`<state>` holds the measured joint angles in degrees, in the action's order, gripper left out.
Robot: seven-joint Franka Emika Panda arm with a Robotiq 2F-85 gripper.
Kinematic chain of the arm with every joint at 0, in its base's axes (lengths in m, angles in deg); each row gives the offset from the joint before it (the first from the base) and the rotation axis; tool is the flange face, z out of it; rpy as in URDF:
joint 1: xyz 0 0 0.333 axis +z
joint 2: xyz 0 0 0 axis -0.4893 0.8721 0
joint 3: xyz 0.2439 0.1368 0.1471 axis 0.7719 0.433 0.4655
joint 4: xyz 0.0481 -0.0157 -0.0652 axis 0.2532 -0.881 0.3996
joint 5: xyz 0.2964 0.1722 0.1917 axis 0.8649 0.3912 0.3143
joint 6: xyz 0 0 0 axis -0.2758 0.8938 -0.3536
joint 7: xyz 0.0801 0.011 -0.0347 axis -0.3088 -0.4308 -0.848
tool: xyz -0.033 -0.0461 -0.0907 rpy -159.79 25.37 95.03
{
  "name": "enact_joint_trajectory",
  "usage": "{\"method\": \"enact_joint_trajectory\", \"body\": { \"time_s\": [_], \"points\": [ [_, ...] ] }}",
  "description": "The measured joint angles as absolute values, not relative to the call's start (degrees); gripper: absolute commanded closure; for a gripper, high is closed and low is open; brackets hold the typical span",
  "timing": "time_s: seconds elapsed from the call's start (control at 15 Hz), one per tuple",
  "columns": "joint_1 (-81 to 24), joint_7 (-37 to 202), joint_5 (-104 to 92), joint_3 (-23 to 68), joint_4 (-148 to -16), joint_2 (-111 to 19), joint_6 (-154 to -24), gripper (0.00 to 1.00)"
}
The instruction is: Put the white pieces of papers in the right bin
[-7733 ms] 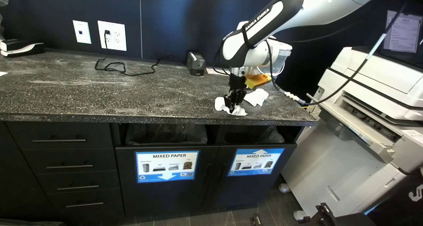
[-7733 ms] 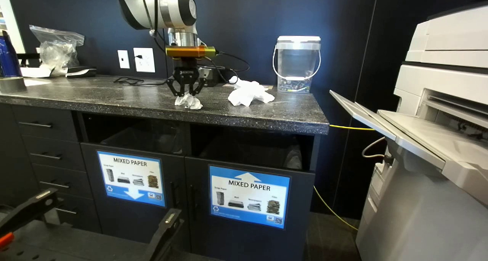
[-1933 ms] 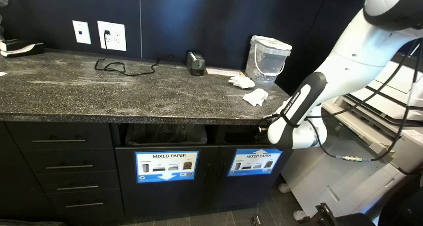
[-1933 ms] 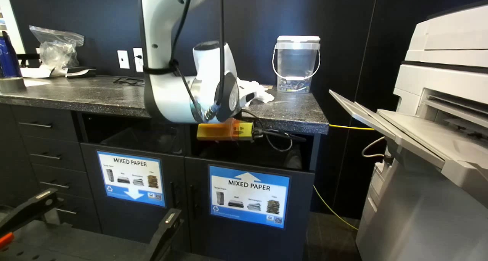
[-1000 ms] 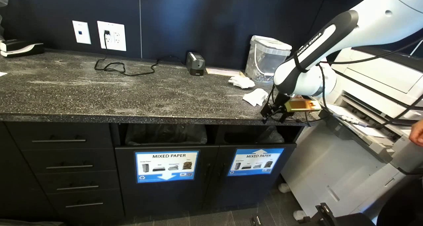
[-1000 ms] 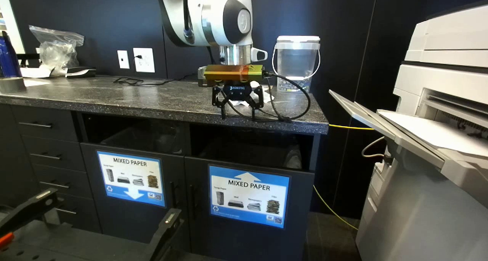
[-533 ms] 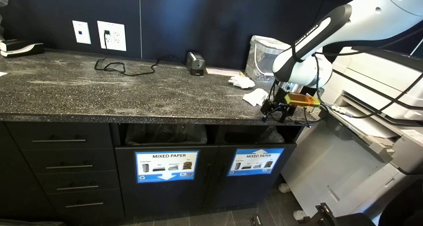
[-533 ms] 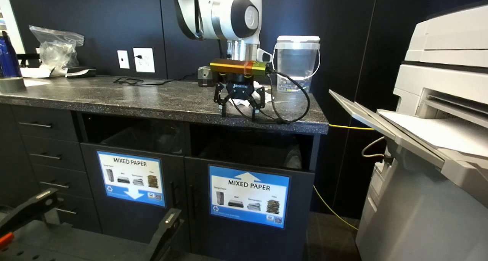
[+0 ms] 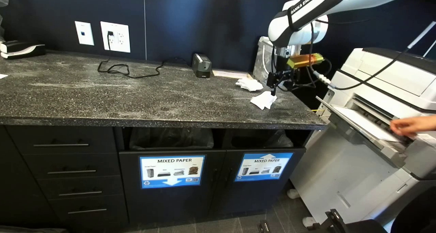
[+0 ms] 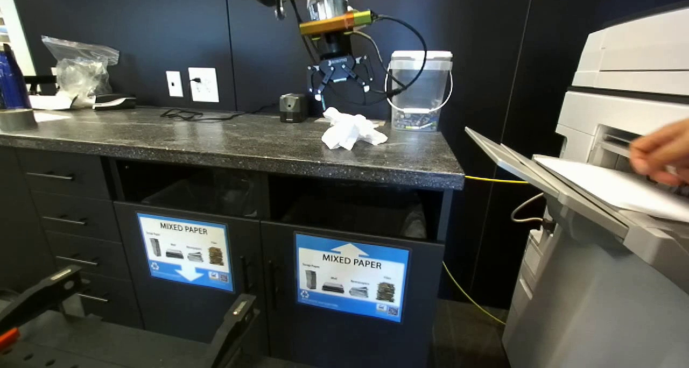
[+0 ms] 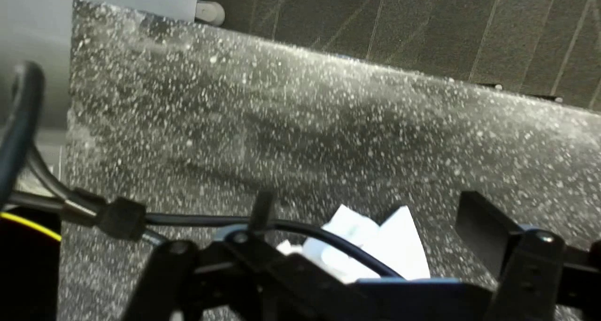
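Nearest is the right bin (image 9: 255, 197). On the surface (image 9: 136, 100), the 1st paper (image 9: 262, 101) lies below the claw (image 10: 345, 98), which is wide and empty; in wrist view, paper appears between the 2 fingers (image 11: 482, 229), but going further up seems next. Farther lies the 2nd paper (image 9: 249, 84).

A printer (image 9: 354, 168) and two MIXED PAPER signs (image 10: 352, 276) mark an office.

The Franka Emika Panda arm (image 9: 315, 6) extends in from the upper right in an exterior view, slanting down to its silver-ringed wrist (image 9: 294, 50). Beneath, the Robotiq gripper (image 10: 344, 95) hangs pointing down, slightly tilted, its two black fingers (image 11: 483, 232) spread wide apart.
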<state>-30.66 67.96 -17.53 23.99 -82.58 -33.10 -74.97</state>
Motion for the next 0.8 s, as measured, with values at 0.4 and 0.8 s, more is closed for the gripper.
{"method": "enact_joint_trajectory", "body": {
  "time_s": [0.4,0.8],
  "points": [
    [-33.3,65.4,-7.4,25.7,-73.5,-31.0,-72.2,0.0],
    [-35.5,71.6,-2.1,25.5,-68.3,-24.7,-73.7,0.0]
  ]
}}
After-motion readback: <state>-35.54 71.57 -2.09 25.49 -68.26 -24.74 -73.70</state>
